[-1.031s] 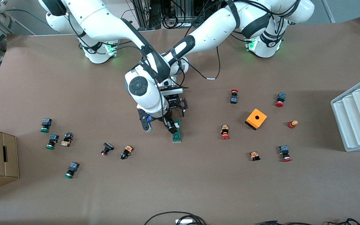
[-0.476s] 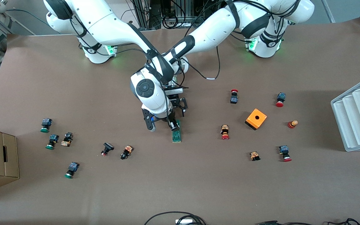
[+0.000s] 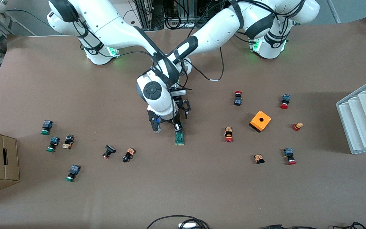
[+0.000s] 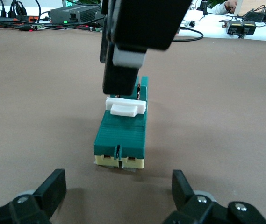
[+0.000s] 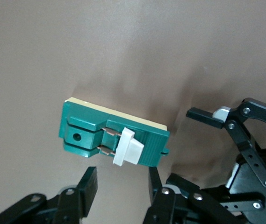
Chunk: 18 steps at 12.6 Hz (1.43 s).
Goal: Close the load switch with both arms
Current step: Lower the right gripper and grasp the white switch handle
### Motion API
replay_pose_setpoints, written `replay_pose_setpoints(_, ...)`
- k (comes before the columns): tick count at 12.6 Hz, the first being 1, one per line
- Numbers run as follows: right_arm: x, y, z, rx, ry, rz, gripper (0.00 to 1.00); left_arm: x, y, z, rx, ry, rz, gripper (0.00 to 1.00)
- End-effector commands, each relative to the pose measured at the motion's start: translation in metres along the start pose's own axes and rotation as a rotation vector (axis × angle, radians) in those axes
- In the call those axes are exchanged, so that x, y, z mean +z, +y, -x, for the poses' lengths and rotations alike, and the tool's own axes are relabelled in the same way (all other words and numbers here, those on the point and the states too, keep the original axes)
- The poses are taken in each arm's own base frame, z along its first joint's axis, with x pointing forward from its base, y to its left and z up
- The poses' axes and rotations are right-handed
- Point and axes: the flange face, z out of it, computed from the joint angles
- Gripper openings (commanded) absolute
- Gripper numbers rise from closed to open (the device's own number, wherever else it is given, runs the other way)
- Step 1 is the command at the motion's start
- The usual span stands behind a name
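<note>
Left wrist view alone shows left end effector (image 4: 116,196) spread before load switch (image 4: 122,133); right's grip unclear.

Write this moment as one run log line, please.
left hand: open, beside switch | right hand: open, over white slider

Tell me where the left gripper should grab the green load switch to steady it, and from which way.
Grip the load switch across its long flat sides, at the bare end facing the left gripper. It lies flat, and the right gripper already crowds the white sliding block, so probably come in low along its length.
</note>
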Motion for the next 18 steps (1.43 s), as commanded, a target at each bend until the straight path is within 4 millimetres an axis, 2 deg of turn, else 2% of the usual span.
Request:
replay_pose_setpoints(1, 0.014, 0.004, 0.005, 0.009, 0.001, -0.007, 0.51, 0.002, 0.005, 0.006, -0.018, 0.018, 0.009, 1.0)
replay_pose_setpoints(5, 0.025, 0.014, 0.004, 0.01, 0.016, -0.013, 0.51, 0.004, 0.003, 0.006, -0.018, 0.023, 0.007, 1.0)
replay_pose_setpoints(11, 0.035, 0.019, 0.008, -0.005, 0.02, -0.024, 0.49, 0.004, 0.005, 0.004, -0.022, 0.024, 0.008, 1.0)
replay_pose_setpoints(18, 0.036, 0.018, 0.009, -0.042, 0.038, -0.044, 0.43, 0.004, 0.005, 0.004, -0.022, 0.024, 0.008, 1.0)
